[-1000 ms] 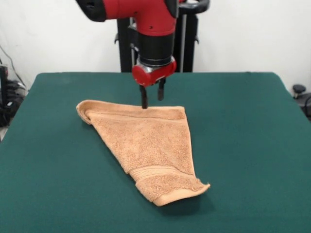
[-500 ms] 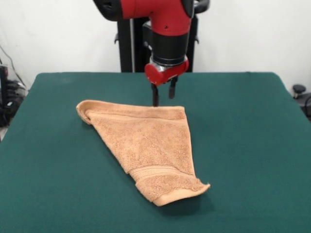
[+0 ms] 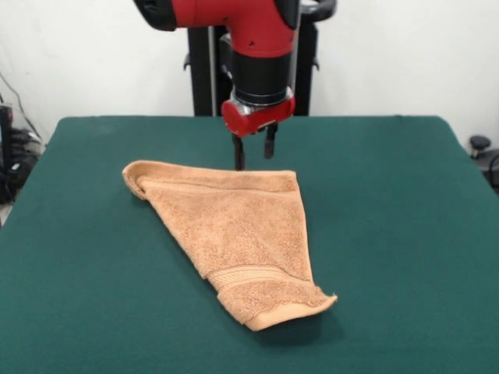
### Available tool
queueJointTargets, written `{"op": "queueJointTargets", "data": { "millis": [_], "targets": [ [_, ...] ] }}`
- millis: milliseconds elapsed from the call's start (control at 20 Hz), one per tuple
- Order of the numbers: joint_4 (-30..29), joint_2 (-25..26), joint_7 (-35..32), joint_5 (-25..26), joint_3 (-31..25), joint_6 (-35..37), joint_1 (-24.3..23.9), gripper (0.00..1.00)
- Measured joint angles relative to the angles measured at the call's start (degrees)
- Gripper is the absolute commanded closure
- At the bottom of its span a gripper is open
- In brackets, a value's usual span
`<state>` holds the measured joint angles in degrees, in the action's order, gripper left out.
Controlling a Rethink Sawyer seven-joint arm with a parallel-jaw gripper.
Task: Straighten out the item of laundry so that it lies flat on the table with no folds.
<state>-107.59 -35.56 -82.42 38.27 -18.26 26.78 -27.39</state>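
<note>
Hanging from the red and black arm, the end effector points straight down with its two dark fingers apart and nothing between them. Its tips sit just above the far edge of the towel, toward the 12 o'clock side of the cloth, and whether they touch the fabric cannot be told from this view.

On the dark green tabletop the orange-tan terry towel lies a little left of centre in a roughly triangular outline. Its long far edge runs from about 10 o'clock to 1 o'clock. At the 10 o'clock corner the cloth is rolled over on itself in a small curl. From there the towel narrows toward 5 o'clock, where a woven band crosses it just short of the hemmed end. That hemmed end lifts slightly off the surface and casts a shadow beneath it. A faint crease runs parallel to the far edge.
</note>
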Motion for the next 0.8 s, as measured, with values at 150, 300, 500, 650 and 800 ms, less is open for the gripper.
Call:
{"op": "queueJointTargets", "data": {
  "millis": [150,300,500,650,800],
  "targets": [
    [0.42,0.01,0.00,-1.29,0.03,0.00,-0.82,0.00],
    [1.40,0.01,0.00,-3.12,0.11,0.00,-1.38,0.00],
    [2.53,0.01,0.00,-4.85,0.25,0.01,-1.50,0.00],
    [3.63,0.02,0.00,-6.07,0.50,0.01,-1.35,0.00],
    [5.00,0.03,0.00,-7.79,0.72,0.02,-0.93,0.00]
  ]
}}
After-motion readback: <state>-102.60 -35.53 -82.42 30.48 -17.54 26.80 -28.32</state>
